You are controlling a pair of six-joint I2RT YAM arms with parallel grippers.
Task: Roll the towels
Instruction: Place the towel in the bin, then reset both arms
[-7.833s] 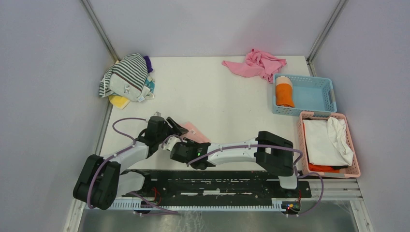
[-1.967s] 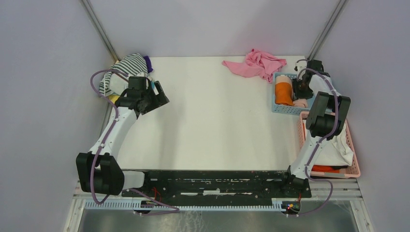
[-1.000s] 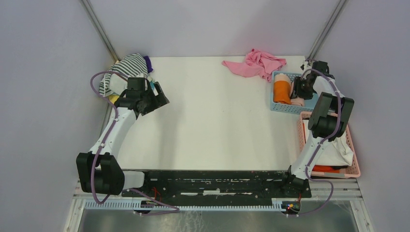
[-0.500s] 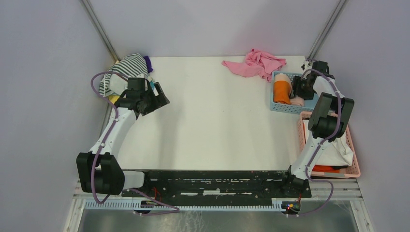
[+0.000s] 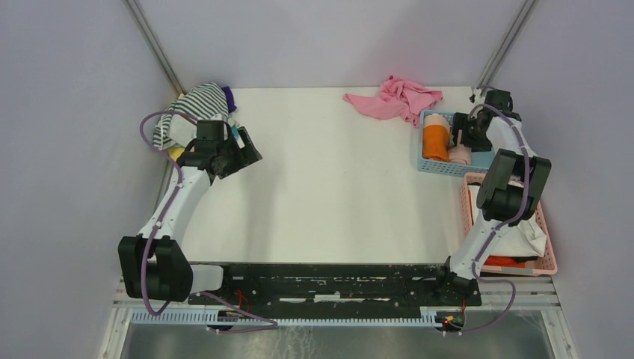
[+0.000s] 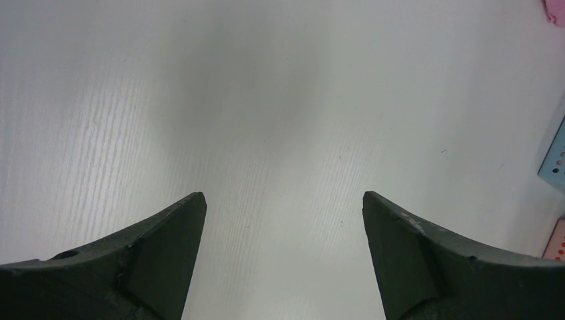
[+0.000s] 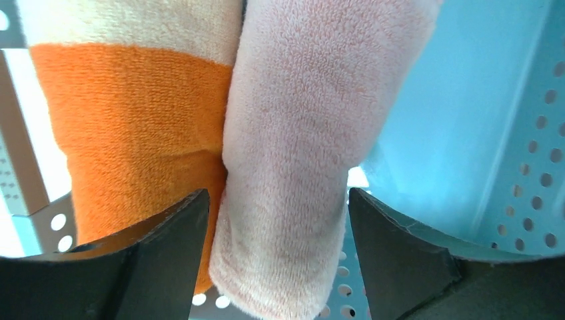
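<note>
A rolled pale pink towel (image 7: 293,167) lies lengthwise between the jaws of the right gripper (image 7: 276,193). The jaws stand wide, one on each side of the roll, and do not appear to squeeze it. Just outside one jaw, a rolled orange towel (image 7: 140,120) touches the pink one. Beyond the other jaw are the bare floor and perforated wall of a blue basket (image 7: 466,133), which holds both rolls.

The likely hazard is a fingertip snagging the plush pile as the gripper lifts. That could drag the outer layer loose and unroll the towel, or tip it against the orange roll.

Well apart, the left gripper (image 6: 283,197) hangs with its jaws wide and only bare table (image 6: 266,100) between them.
</note>
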